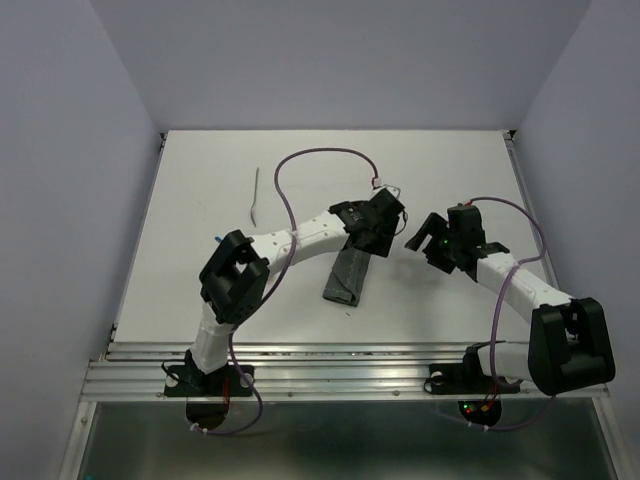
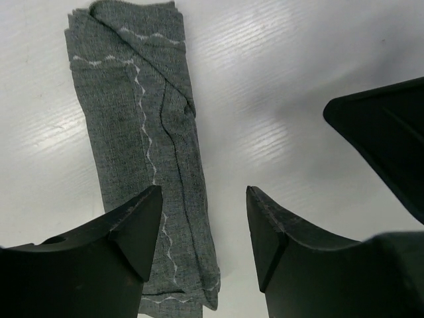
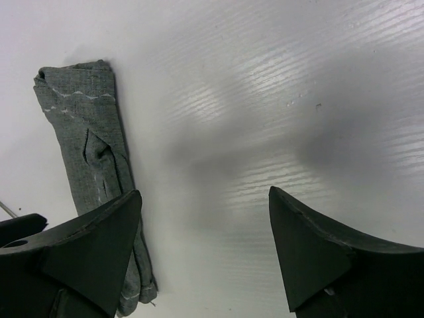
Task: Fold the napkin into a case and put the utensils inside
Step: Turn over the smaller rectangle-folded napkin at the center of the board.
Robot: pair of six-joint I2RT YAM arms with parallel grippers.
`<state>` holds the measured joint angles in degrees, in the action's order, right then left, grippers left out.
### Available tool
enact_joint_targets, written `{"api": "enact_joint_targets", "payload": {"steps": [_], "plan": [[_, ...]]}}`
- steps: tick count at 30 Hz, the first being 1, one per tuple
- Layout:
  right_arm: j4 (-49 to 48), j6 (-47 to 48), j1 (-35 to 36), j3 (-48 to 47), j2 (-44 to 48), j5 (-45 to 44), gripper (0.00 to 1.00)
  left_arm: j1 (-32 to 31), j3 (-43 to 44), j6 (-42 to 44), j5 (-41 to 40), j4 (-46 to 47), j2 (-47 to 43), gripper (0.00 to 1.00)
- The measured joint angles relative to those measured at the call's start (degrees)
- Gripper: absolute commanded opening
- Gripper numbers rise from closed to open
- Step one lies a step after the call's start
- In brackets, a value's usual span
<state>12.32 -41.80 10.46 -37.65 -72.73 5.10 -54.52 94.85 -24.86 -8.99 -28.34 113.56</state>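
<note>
The napkin lies folded as a narrow dark grey case at the table's middle, long axis running near to far. Its stitched seams show in the left wrist view and the right wrist view. My left gripper hovers over the case's far end, open, holding nothing, with the cloth's edge below the gap. My right gripper stands just right of the case, open over bare table. One slim grey utensil lies far left. A teal speck peeks out by the left elbow.
Grey walls close the table in on three sides. A metal rail runs along the near edge by the arm bases. Purple cables loop above both arms. The two grippers are close together, and part of the right one shows in the left wrist view.
</note>
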Motion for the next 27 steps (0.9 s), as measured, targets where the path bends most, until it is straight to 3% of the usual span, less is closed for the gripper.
{"api": "enact_joint_targets", "payload": {"steps": [7,22,25,27], "plan": [[1.1,0.7,-0.3,0.0,0.9,0.0,0.85,-4.4,0.4,-1.5,-8.6,-2.6,6.9,0.6],[1.2,1.1,-0.7,0.0,0.9,0.0,0.86,-5.3,1.1,-1.3,-13.8,-3.6,11.3,0.45],[1.2,1.1,-0.7,0.0,0.9,0.0,0.86,-5.3,1.3,-0.8,-14.4,-3.7,11.7,0.34],[1.2,1.1,-0.7,0.0,0.9,0.0,0.86,-5.3,1.5,-0.4,-15.1,-3.7,12.0,0.14]]}}
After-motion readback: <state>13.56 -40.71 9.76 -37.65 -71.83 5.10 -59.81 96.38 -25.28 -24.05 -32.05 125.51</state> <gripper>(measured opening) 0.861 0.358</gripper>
